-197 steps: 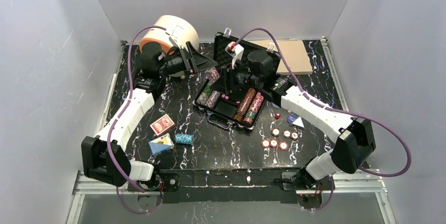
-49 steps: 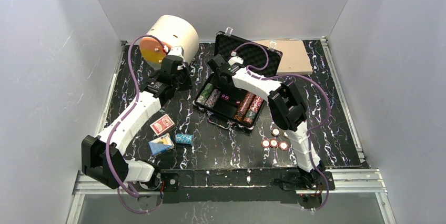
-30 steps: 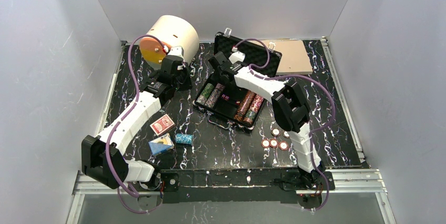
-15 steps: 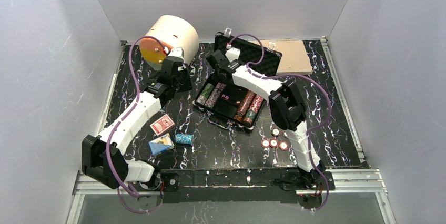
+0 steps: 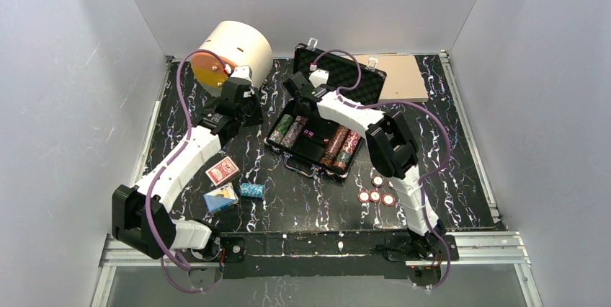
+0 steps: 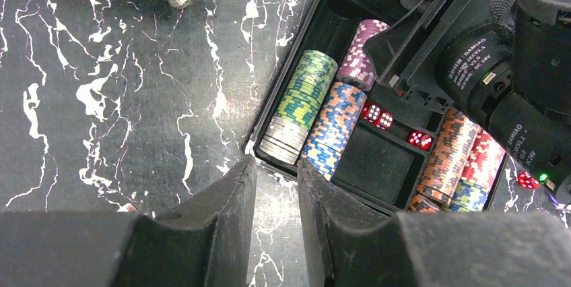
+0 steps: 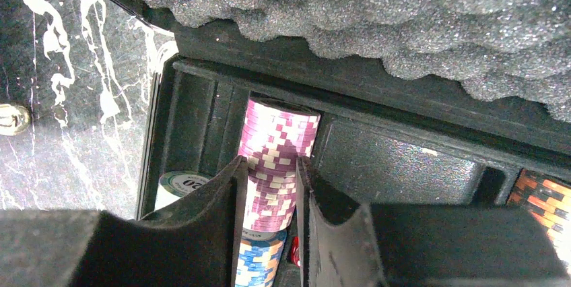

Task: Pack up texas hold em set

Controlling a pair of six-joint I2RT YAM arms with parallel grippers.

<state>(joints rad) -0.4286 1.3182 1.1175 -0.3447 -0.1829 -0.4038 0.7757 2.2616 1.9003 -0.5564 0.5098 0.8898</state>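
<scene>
Black case (image 5: 366, 85) lay open in middle of table (image 6: 135, 98), chip rows and red dice (image 6: 376, 114) inside. Right tool (image 7: 271, 162) was down at back of case, fingers tight on both sides of purple chip stack (image 7: 276, 132). Left tool (image 6: 276, 166) hung just beside case's left side, narrow gap, holding nothing. Red card deck (image 5: 222, 171), blue deck (image 5: 220, 197) and loose chips (image 5: 375, 195) lay outside case.
</scene>
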